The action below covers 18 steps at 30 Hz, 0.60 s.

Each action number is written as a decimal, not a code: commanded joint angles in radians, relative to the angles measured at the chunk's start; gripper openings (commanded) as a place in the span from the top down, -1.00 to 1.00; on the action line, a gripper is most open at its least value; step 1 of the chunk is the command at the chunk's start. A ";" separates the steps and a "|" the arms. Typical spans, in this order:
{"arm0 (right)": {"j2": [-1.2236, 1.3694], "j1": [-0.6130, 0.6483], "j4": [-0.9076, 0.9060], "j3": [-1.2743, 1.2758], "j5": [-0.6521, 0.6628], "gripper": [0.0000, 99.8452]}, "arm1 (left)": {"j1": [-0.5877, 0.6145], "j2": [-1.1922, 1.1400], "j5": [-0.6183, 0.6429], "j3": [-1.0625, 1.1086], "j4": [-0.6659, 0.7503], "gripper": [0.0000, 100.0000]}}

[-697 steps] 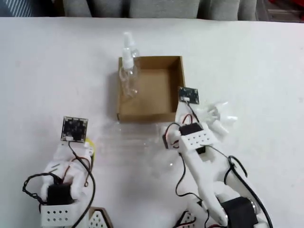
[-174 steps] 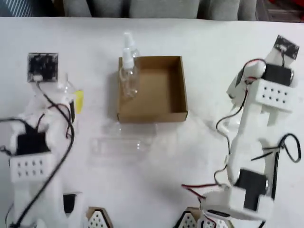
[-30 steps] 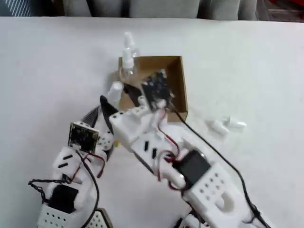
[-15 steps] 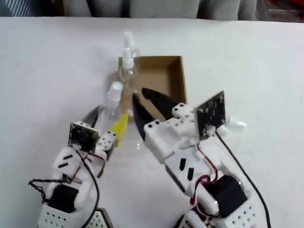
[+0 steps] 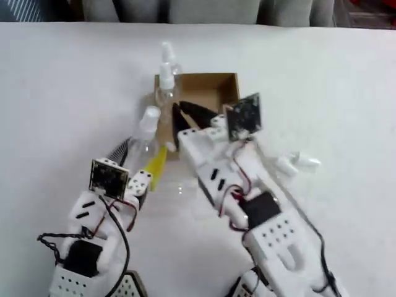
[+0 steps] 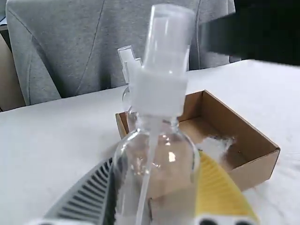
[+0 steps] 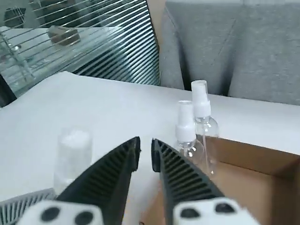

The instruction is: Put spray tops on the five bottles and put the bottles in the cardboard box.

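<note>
High view: my left gripper (image 5: 146,148) pinches the bottle (image 5: 144,139) upright, just left of the cardboard box (image 5: 216,91). My right gripper (image 5: 180,111) hangs over the box's near-left corner. 2 capped bottles (image 5: 164,86) stand at its far-left corner. Loose spray tops (image 5: 296,163) lie on the table (image 5: 322,80).
Left wrist view: a spray top (image 6: 161,70) sits on the held bottle's neck.
Right wrist view: my right gripper's black fingers (image 7: 117,168) are nearly together with a slim gap, empty.
Change: 1 s ago my right gripper was open over the box, clear of that top. It has since nearly closed, still over the box.
Meaning: this bottle looks capped, so I judge boxing it comes next.
</note>
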<state>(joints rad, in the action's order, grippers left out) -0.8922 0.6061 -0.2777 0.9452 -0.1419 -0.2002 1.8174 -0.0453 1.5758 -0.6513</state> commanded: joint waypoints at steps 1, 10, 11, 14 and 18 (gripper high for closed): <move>0.051 0.082 0.079 -0.015 0.011 0.97 | -0.004 0.015 0.008 -0.009 0.028 0.96; 0.005 0.113 0.061 -0.006 0.018 0.97 | -0.004 0.015 0.008 -0.009 0.028 0.96; -0.004 0.099 0.041 -0.006 0.018 0.97 | -0.004 0.015 0.008 -0.009 0.029 0.96; -0.041 0.064 -0.035 -0.006 0.018 0.97 | -0.004 0.015 0.008 -0.009 0.031 0.96; -0.110 0.012 -0.159 -0.006 0.014 0.97 | -0.004 0.015 0.008 -0.011 0.035 0.96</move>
<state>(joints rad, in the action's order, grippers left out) -0.9413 0.6521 -0.3621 0.9498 -0.1358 -0.1972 1.8174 -0.0422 1.5758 -0.6513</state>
